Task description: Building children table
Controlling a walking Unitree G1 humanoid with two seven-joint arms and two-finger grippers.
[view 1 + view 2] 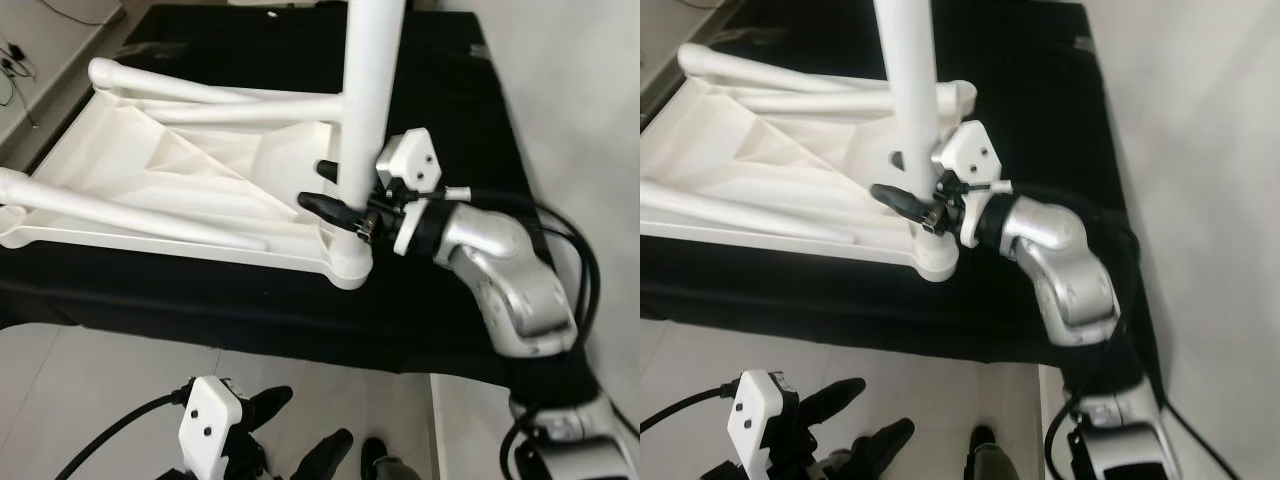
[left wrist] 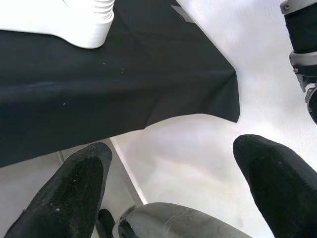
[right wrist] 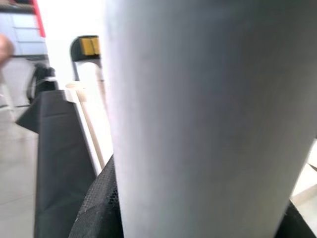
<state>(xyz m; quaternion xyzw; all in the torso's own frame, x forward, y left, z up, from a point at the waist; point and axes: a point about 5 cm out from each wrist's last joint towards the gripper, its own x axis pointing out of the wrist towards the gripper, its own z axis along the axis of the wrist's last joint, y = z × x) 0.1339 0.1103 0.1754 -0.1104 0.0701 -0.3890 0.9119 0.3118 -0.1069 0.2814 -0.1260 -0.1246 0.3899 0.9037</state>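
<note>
A white plastic table (image 1: 120, 160) lies upside down on a black cloth (image 1: 450, 120). One white leg (image 1: 365, 100) stands upright in the near right corner socket (image 1: 348, 265). My right gripper (image 1: 330, 188) is shut around this leg just above the socket; in the right wrist view the leg (image 3: 198, 119) is pressed close against a black finger (image 3: 99, 208). Three more legs (image 1: 200, 92) (image 1: 120, 212) lie slanted across the table's underside. My left gripper (image 1: 300, 430) hangs low over the floor in front of the cloth's edge, open and holding nothing (image 2: 168, 188).
The black cloth hangs over the near edge (image 1: 200, 320) of the low surface. Pale tiled floor (image 1: 100, 380) lies in front of it and a light wall runs along the right (image 1: 580, 100). Cables (image 1: 15, 60) lie at the far left.
</note>
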